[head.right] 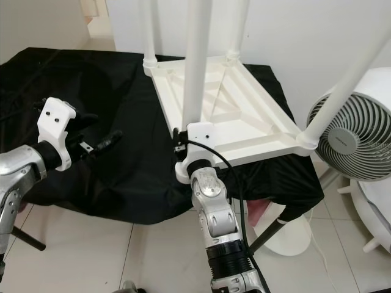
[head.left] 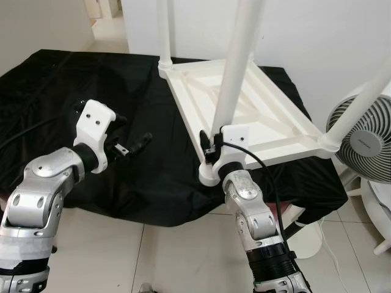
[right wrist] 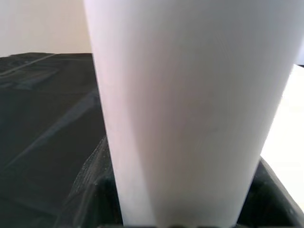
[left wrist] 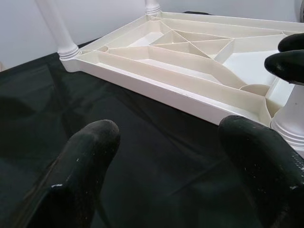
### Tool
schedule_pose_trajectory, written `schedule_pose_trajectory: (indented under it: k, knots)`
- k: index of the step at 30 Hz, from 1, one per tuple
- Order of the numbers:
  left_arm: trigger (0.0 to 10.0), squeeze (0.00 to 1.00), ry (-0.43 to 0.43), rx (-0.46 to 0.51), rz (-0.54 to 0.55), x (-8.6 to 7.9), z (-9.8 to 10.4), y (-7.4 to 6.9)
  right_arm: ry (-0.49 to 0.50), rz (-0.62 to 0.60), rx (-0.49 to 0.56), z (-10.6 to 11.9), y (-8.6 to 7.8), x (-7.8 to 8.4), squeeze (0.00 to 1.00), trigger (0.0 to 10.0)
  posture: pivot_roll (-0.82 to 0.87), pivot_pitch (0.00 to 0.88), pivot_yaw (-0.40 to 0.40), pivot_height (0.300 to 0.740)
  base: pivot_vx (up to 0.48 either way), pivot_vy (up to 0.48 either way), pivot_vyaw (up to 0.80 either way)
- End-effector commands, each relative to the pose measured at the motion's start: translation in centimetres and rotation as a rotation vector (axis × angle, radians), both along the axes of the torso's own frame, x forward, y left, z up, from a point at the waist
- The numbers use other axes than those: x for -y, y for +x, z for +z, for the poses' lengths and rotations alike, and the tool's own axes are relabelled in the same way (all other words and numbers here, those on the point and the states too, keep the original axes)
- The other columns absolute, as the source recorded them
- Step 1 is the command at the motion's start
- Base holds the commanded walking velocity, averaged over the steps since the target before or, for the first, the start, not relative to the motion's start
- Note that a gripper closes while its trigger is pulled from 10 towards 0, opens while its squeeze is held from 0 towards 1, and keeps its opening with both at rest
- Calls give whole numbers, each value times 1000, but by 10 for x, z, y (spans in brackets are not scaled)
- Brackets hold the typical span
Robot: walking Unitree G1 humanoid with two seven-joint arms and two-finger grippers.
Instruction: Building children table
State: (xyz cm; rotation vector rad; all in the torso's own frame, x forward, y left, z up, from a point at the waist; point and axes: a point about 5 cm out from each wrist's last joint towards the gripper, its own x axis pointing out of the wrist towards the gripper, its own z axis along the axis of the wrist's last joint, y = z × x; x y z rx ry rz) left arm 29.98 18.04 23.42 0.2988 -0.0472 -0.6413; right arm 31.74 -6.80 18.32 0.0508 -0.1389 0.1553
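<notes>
Left eye view is showing the left claw (head.left: 139,143) hovering over the black cloth (head.left: 55,91), fingers spread wide and holding nothing, well left of the work. Moving rightward, the upturned white tabletop (head.left: 244,110) is lying ribbed side up on that cloth-covered desk, with a far leg (head.left: 164,30) standing in its back corner socket. At the near corner, the right claw (head.left: 211,145) is sitting low against the near leg (head.left: 235,67), just above the corner socket (head.left: 208,174); the right wrist view has the leg pressed right up to the lens, so it looks closed around the post, though I cannot tell how firm that hold is. Further right, another leg (head.left: 360,110) is rising from the right-hand corner, beside a white fan (head.left: 360,140). By my reading, the step in hand is seating this near leg. Next move is calling for keeping it upright and twisting or pressing it home.
</notes>
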Motion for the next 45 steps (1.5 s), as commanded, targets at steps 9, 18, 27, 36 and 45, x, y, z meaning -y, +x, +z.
schedule_pose_trajectory:
  k: [9, 18, 27, 36, 45]
  knots:
    - [10000, 0, 0, -5, 33, 1, -2, 3, -26, 140, -70, -11, -2, -12, 1000, 10000, 12, 121, 2, 740, 0, 0, 0]
    - [10000, 0, 98, -134, -268, 11, -19, -27, -13, 496, 23, 13, -7, -12, 0, 10000, 19, 121, -13, 740, 0, 0, 0]
    - [10000, 0, 190, -199, -504, 17, -28, -52, -287, 681, 74, 32, 21, 33, 0, 10000, 21, 109, -13, 740, 0, 0, 0]
    - [10000, 0, 169, -195, -561, 29, -27, -60, -322, 960, 5, 25, 27, 20, 0, 10000, 37, 103, -14, 740, 0, 0, 0]
    - [10000, 0, 153, -193, -527, 29, -28, -60, -360, 907, -20, 12, 36, 14, 0, 0, 40, 103, -22, 740, 0, 0, 0]
